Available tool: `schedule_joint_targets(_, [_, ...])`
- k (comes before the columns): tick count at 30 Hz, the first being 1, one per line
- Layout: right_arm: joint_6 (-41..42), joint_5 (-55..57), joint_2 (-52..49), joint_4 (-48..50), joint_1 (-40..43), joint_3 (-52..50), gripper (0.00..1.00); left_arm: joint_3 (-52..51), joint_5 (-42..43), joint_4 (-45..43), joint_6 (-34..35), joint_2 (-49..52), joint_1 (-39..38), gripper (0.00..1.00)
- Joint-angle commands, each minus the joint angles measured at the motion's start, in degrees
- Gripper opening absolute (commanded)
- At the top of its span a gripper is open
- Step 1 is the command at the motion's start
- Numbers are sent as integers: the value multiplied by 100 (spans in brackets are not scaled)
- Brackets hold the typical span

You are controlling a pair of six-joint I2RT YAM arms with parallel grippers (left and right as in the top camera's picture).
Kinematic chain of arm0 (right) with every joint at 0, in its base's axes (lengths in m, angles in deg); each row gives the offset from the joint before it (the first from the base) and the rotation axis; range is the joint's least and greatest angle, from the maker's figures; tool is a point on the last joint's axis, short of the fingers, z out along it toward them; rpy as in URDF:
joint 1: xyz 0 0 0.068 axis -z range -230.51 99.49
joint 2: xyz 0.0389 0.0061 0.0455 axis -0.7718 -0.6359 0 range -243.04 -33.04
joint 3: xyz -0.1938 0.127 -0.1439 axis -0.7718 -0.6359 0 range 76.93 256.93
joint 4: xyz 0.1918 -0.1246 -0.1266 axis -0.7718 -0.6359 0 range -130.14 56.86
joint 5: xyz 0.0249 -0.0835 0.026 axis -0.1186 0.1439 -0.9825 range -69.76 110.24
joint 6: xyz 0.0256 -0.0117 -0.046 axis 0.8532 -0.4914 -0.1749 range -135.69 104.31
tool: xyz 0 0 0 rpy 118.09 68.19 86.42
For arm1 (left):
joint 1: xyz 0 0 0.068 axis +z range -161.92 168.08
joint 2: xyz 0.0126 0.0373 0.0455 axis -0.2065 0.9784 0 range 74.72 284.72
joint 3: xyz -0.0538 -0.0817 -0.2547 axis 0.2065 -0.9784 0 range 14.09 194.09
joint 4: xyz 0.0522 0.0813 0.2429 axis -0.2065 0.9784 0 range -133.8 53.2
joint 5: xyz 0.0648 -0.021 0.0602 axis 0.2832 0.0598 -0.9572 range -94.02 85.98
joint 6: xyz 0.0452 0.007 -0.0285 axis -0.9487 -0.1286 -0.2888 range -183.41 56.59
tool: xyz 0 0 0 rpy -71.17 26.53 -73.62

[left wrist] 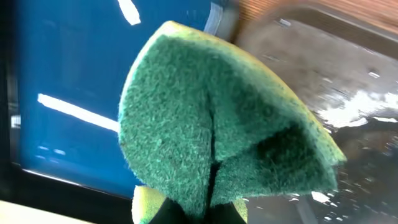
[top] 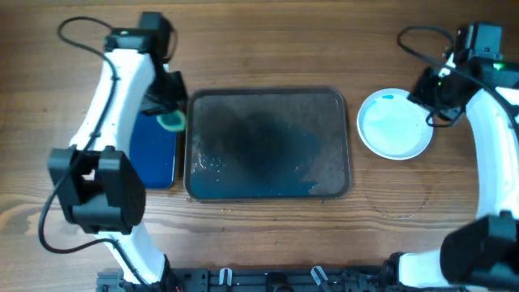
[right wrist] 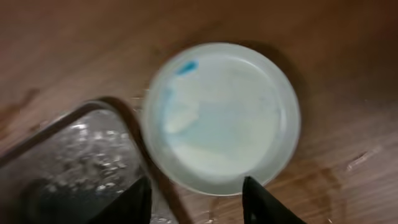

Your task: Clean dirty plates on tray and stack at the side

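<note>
The wooden surface (top: 268, 49) carries three things in a row; the dark grey tray (top: 324, 122) lies in the middle; a narrower blue tray (top: 158, 154) lies just beside its left edge; a white plate (top: 395, 126), smeared blue, lies near its right edge, apart.

The overhead view looks straight down on the whole table (top: 268, 49), far edge at 12 o'clock; the left wrist view sits very near a sponge (left wrist: 211, 130), tray (left wrist: 336, 68) at 2 o'clock; the right wrist view looks down, fairly near, on a plate (right wrist: 230, 124), tray corner at 8 o'clock; all three share the tray.
</note>
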Motion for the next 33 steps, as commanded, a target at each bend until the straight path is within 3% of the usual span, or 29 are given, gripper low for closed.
schedule_joint_targets(1, [-208,-181,52,33,-468,59,50,26,-284,26,-588,39,691,4])
schedule_joint_targets(7, [-199,-179,39,79,-1025,55,51,-841,-411,-562,-1036,275,1294,5])
schedule_joint_targets(9, [-201,-177,39,79,-1086,55,51,-1150,-503,-813,-1034,275,1349,17])
schedule_joint_targets(11, [-199,-160,39,79,-1113,55,51,-1327,-509,-933,-1036,275,1366,34])
schedule_joint_targets(12, [-197,-162,39,83,-1113,55,51,-1325,-509,-953,-1034,275,1366,51])
schedule_joint_targets(13, [-197,-162,39,79,-1113,55,51,-1325,-509,-999,-1034,271,1366,100])
schedule_joint_targets(17, [-208,-229,79,52,-1113,57,47,-1226,-505,-903,-767,199,1357,100])
schedule_joint_targets(18, [-363,-372,214,-15,-1113,68,42,-1108,-481,-935,-466,129,1355,100])
schedule_joint_targets(19, [-549,-420,393,-70,-1113,83,46,-1084,-485,-1045,-205,103,1355,100])
schedule_joint_targets(20, [-625,-426,610,-140,-1113,105,84,-1086,-485,-1172,-192,101,1355,100])
schedule_joint_targets(21, [-658,-450,852,-195,-1113,120,100,-1086,-485,-1211,-192,103,1355,100])
schedule_joint_targets(26, [-540,-1082,2546,-289,-1113,125,100,-1086,-11,-1318,216,103,1351,100])
schedule_joint_targets(30, [1086,-1318,3410,-291,-1110,125,100,-1086,-11,-1318,214,103,1351,100])
schedule_joint_targets(33, [1150,-678,3705,-479,-1110,120,100,-1086,-11,-1318,214,103,1351,100])
